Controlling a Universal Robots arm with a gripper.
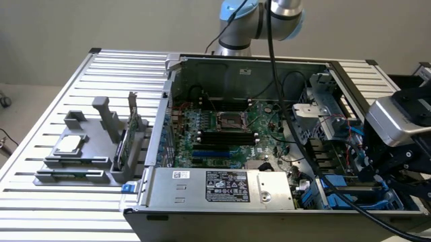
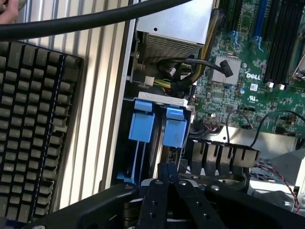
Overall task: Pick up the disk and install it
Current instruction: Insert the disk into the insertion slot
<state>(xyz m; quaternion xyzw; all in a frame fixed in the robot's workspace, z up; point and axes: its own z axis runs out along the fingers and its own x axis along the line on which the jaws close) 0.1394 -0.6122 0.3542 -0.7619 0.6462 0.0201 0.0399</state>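
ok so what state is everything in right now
computer case: side panel off, inside exposed
blue carriers: two, slotted side by side inside the case
pincer: shut, tips close to the blue carriers
processor chip: lying in the grey tray, outside the case

A plain, pale beige wall (image 1: 101, 25) stands behind a silver table (image 1: 47, 212) with a ribbed, slatted metal top. Light floor (image 1: 20, 101) shows past its edge at the exterior view's left.
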